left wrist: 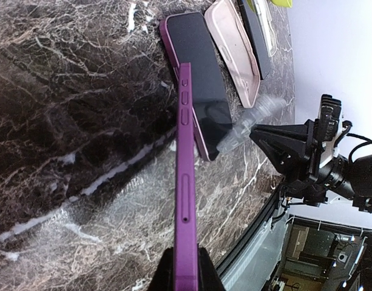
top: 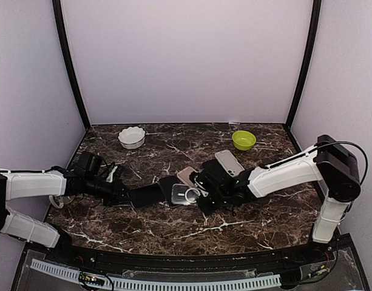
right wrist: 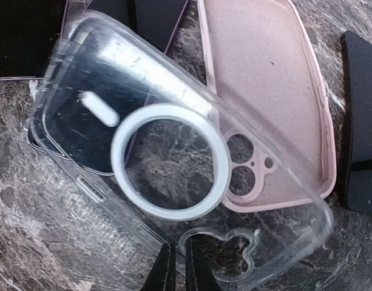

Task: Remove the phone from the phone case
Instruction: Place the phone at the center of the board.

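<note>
**Phone and clear case gripped apart, one in each tool**

The left tool (left wrist: 186, 259) is clenched on the purple phone (left wrist: 186, 182). It pinches one end so that the phone stands on edge above the marble bench (top: 173, 233), side buttons facing the wrist camera. The right tool (right wrist: 179, 259) is clamped on the rim of the clear case (right wrist: 167, 160) at its camera-cutout end. The marble shows straight through the case's back and its white ring.

From above, the two arms meet at the middle of the bench, with the phone to the left and the case just right of it. A second phone (left wrist: 201, 85) with a dark screen lies flat beside the held one, and one corner of it reaches under the clear case. An empty pink case (right wrist: 264, 79) lies just beyond, partly under the clear case's edge. A white bowl (top: 131, 137) and a green bowl (top: 244, 140) sit well apart along the far side.
</note>
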Tool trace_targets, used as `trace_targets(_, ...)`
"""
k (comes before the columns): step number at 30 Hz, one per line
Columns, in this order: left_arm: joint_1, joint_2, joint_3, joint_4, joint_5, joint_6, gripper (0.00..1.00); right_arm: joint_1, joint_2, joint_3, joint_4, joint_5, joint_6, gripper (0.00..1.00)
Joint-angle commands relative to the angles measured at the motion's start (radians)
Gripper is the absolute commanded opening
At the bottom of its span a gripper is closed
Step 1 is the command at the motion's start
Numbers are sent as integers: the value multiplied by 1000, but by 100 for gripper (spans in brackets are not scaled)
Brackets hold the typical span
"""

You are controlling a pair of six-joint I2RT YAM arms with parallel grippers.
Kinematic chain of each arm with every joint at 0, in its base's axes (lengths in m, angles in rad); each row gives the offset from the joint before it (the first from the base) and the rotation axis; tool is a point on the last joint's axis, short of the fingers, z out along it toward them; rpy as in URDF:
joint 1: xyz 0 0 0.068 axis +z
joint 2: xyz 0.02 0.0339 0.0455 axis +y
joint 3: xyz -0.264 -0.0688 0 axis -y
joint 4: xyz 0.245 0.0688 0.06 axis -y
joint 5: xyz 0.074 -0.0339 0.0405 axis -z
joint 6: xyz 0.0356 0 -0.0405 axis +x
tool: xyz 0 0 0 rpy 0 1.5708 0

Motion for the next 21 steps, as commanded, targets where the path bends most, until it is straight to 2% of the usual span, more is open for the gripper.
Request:
trace_targets(1, 3, 47, -31, -12, -6, 20, 5, 9, -38, -76, -40, 33, 54, 7)
trace_targets(5, 5, 76, -21, -17, -6, 43, 6, 17, -84, -150, -52, 10, 76, 6)
trace_targets(11, 10, 117, -15, -14, 1, 70, 13, 50, -196, -255, -127, -4, 145, 6)
trace_targets(13, 12, 133, -8, -17, 2, 82, 23, 71, -247, -269, -179, -1, 172, 6)
trace_targets(17, 12, 154, 7, -28, -7, 106, 32, 115, -362, -270, -275, -8, 247, 7)
trace_targets(21, 13, 172, 15, -41, -27, 110, 42, 133, -453, -239, -302, -24, 302, 14)
